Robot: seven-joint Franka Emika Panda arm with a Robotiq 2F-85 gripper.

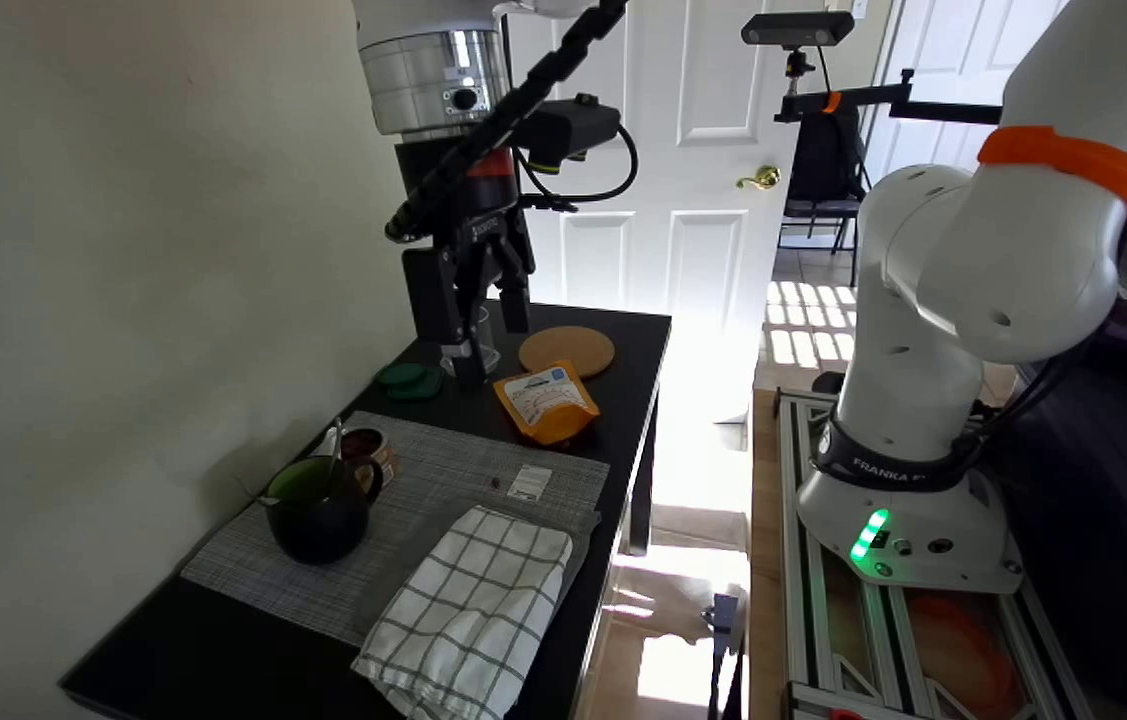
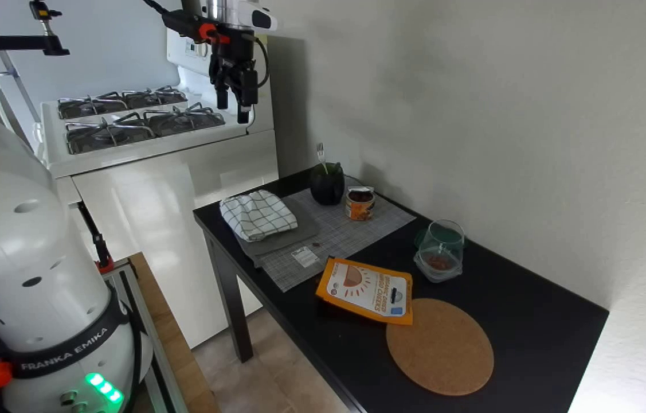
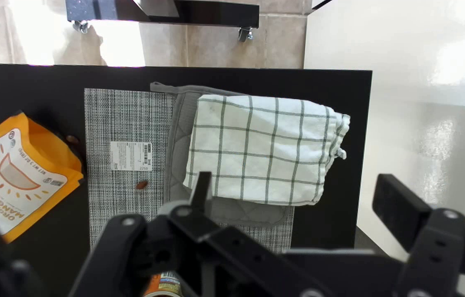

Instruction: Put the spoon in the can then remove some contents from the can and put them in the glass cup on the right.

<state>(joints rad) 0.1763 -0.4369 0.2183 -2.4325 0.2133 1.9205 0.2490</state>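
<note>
The can [image 1: 383, 463], a small open tin with an orange label and dark contents, stands on the placemat; it also shows in an exterior view [image 2: 360, 210] and partly behind the gripper in the wrist view [image 3: 164, 284]. Beside it is a dark green-black mug [image 1: 318, 525] [image 2: 327, 186] with a fork [image 2: 321, 152] and another thin utensil; I cannot tell whether that is the spoon. The glass cup [image 2: 442, 244] holds reddish pieces and is partly hidden behind the fingers in an exterior view [image 1: 485, 328]. My gripper [image 1: 492, 345] [image 2: 233, 110] [image 3: 298, 185] is open and empty, high above the table.
A checked cloth [image 1: 478, 600] [image 3: 257, 148] lies on a grey pot holder on the placemat [image 3: 127, 115]. An orange pouch [image 2: 365, 289] [image 3: 13, 177] overlaps a round cork board [image 2: 440, 347]. Green lids [image 1: 410, 381] lie near the glass. A wall [image 2: 500, 143] runs along the table.
</note>
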